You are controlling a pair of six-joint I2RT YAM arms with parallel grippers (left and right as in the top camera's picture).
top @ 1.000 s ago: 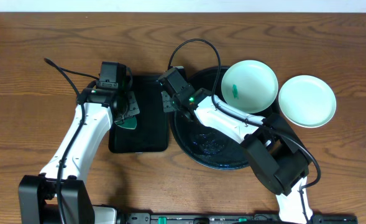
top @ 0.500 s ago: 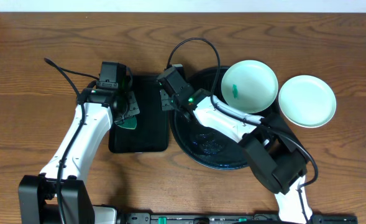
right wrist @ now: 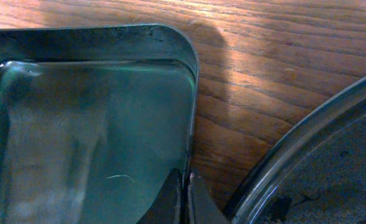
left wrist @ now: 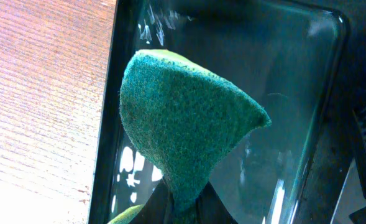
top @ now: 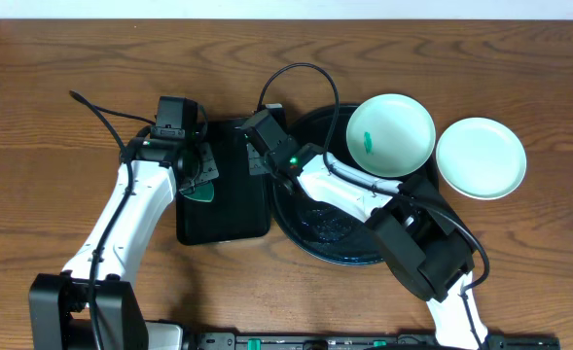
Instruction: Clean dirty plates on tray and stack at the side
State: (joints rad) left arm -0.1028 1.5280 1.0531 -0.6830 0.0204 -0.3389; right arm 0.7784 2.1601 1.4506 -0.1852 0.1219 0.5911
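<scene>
Both clamped: left gripper [left wrist: 181, 210] on green sponge [left wrist: 183, 124], right gripper [right wrist: 186, 194] on rectangular tray [right wrist: 89, 137] rim.

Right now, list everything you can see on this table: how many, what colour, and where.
round shallow plates: two in view, pale mint; one with a teal smear over the round tray's far right edge, the other on the table to that tray's right
large round glossy tray: one, black, mid-table, partly under the right arm
small rectangular tray: one, black, left of the round tray
scouring sponge: one, green, above the rectangular tray
wooden table: one, brown
left gripper: shut on the sponge
right gripper: shut on the rectangular tray's rim
</scene>
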